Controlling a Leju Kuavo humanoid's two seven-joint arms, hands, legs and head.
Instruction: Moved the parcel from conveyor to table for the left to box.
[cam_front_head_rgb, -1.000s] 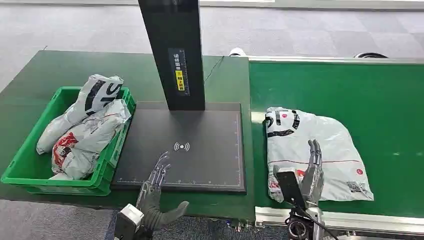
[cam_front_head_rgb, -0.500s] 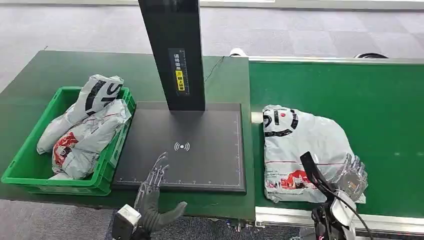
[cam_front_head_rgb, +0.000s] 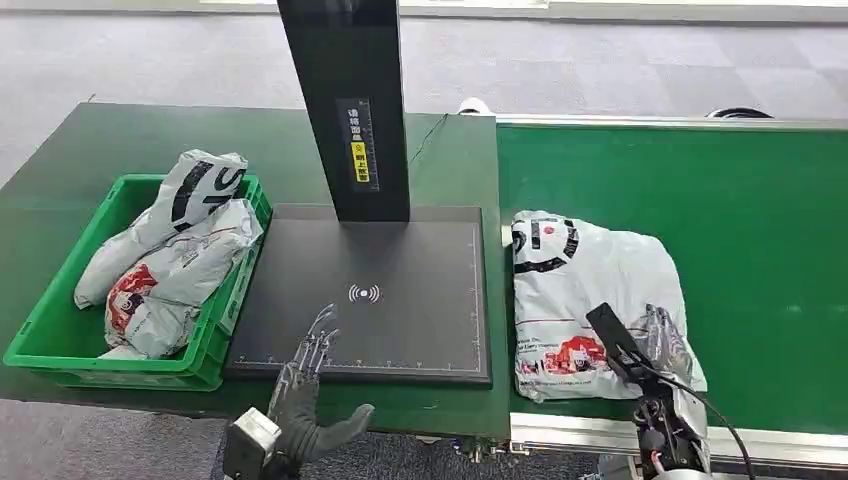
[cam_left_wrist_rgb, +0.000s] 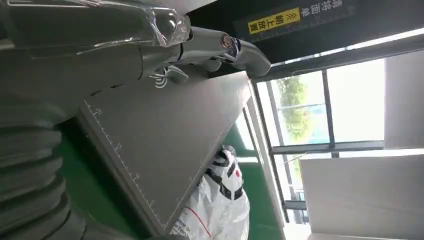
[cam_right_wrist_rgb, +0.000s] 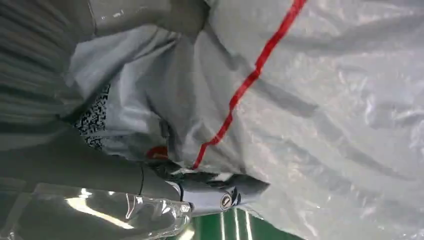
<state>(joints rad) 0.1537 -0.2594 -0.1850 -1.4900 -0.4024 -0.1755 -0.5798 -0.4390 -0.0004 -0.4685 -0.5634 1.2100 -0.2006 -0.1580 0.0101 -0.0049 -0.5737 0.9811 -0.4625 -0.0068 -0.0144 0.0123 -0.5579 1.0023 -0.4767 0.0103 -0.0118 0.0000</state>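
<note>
Right wrist view puts the right hand's fingers down against crinkled grey-white film, pressing on the parcel at its near right corner; whether they have actually closed on a fold, I cannot tell. From the head view the right hand lies on top of the bag near the conveyor's front rail. The parcel looks like a soft poly mailer: probably light, floppy, slick on the surface, and likely to sag or slide rather than lift as a flat piece. A pinch on a gathered fold or the corner seam should hold better than a flat press. It lies on the green conveyor, its left edge close to the belt's edge and just beside the black scan pad. The left hand hovers with fingers spread and holding nothing, over the pad's near edge. Open room lies on the pad between the black post and the tabletop's front edge; the green crate farther left already holds two bags.
</note>
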